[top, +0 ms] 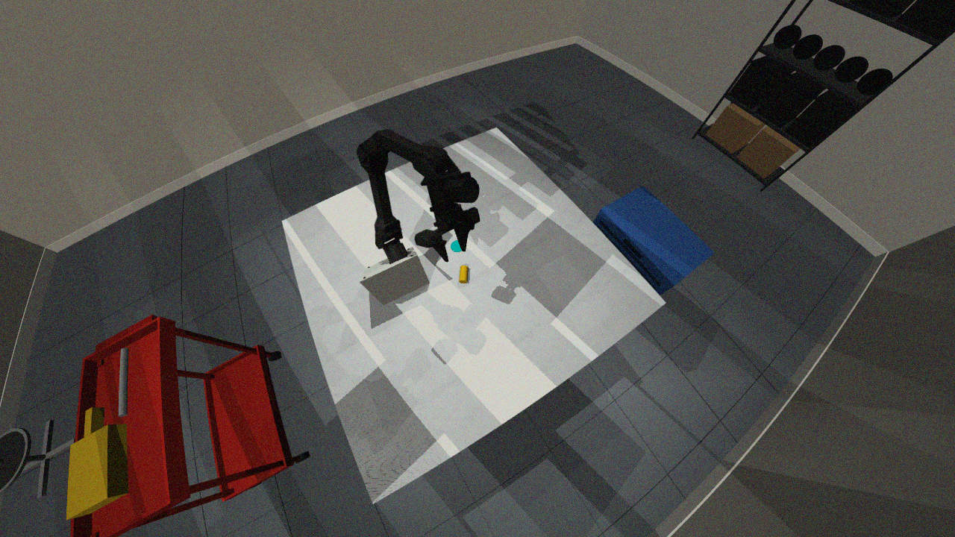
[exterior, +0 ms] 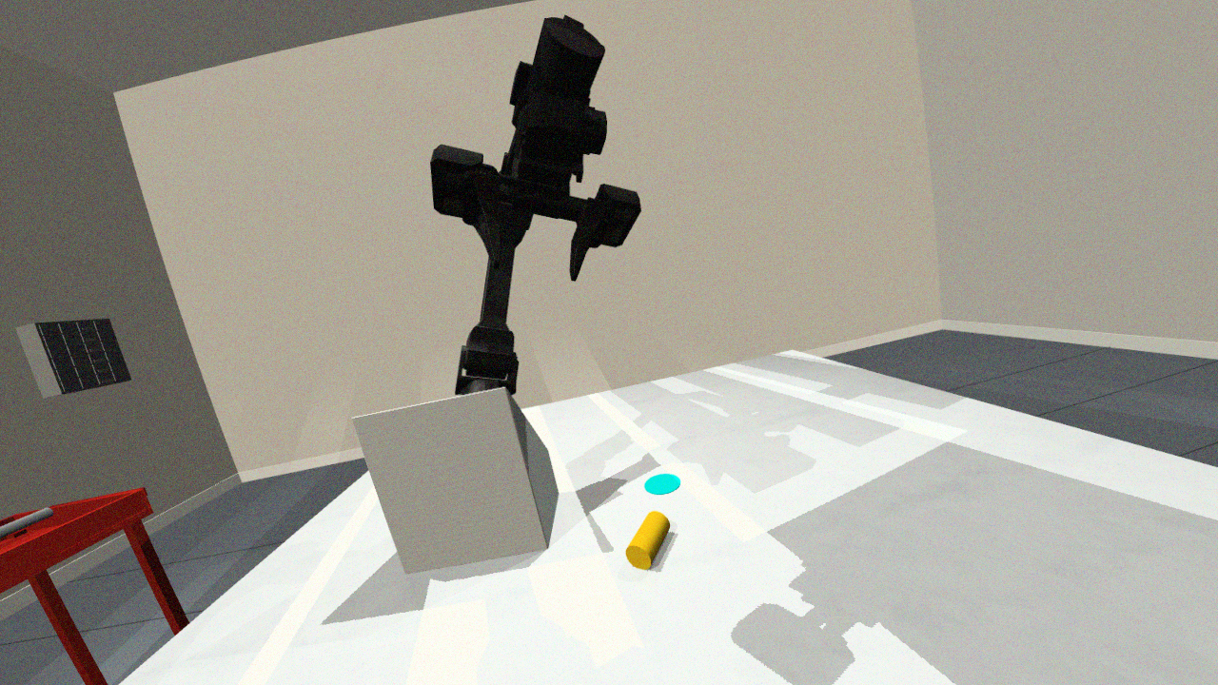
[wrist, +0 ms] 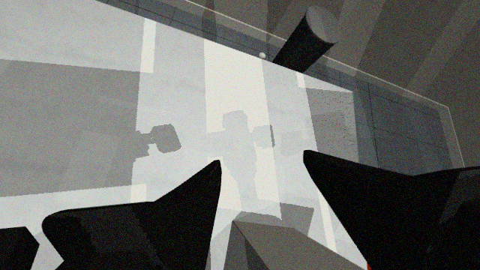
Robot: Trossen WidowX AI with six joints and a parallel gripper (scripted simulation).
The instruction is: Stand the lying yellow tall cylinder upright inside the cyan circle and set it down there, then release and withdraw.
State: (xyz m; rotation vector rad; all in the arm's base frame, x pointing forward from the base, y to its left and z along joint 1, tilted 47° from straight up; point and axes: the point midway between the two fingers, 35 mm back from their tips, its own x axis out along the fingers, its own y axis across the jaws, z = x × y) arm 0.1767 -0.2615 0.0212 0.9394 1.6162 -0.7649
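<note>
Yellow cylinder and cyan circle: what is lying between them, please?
Between the yellow cylinder and cyan circle, the exterior view shows no object.

Top view high, exterior lower
</note>
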